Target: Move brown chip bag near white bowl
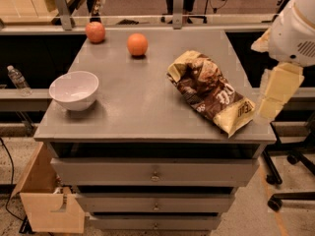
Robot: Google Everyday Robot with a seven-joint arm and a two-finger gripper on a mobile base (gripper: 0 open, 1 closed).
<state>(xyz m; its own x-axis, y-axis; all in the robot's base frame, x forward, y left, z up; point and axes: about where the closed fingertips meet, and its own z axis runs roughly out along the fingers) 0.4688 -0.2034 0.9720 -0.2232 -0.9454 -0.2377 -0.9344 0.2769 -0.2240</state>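
Note:
The brown chip bag [210,90] lies crinkled on the right side of the grey tabletop [138,107], with one cream-yellow end near the front right corner. The white bowl [74,89] stands at the left front of the table, well apart from the bag. My gripper [276,91], cream-coloured, hangs from the white arm [298,28] just off the table's right edge. It is beside the bag's near end and holds nothing.
Two orange fruits [95,32] [138,44] sit at the back of the table. A rail with metal posts [178,6] runs behind it. Drawers [155,172] are below the top, a cardboard box [49,200] is at lower left, and chair wheels [288,181] are on the right.

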